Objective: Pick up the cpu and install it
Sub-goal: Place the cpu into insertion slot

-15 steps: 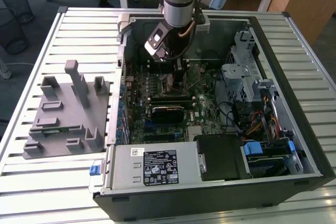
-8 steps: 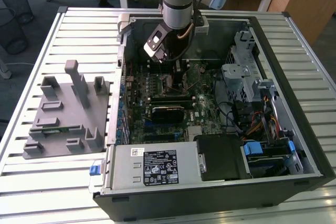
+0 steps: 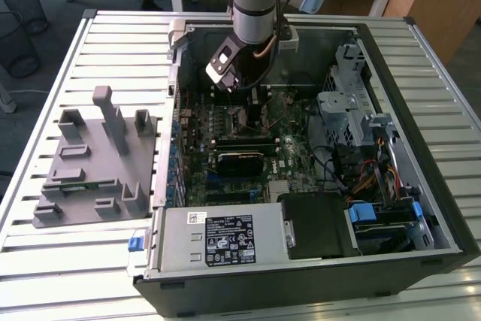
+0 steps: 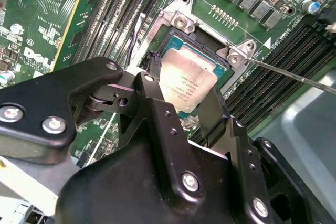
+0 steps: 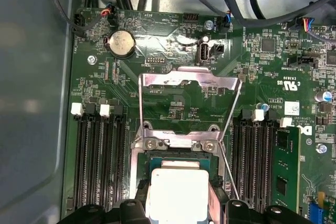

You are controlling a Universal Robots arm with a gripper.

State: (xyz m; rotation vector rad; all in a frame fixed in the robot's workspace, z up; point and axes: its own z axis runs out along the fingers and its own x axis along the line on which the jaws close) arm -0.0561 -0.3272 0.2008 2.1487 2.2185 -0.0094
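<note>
The cpu (image 4: pixel 188 77) is a flat square chip with a silvery top, lying level in or just above the open black socket (image 4: pixel 181 22) on the green motherboard. My gripper (image 4: pixel 184 95) reaches down over it, one black finger against each of two opposite edges, shut on the chip. In the first wrist view the cpu (image 5: pixel 178 190) glares white between the fingers of the gripper (image 5: pixel 179 205), inside the socket frame (image 5: pixel 178 142). The metal load plate (image 5: pixel 189 82) stands swung open. In the exterior view the gripper (image 3: pixel 252 103) is deep inside the computer case (image 3: pixel 421 58).
Black memory slots (image 5: pixel 97 156) flank the socket on both sides. A thin lever wire (image 4: pixel 294 74) sticks out beside it. Cables and a drive cage (image 3: pixel 349 110) fill the exterior view's right. A grey fixture (image 3: pixel 90 163) lies on the slatted table at the exterior view's left.
</note>
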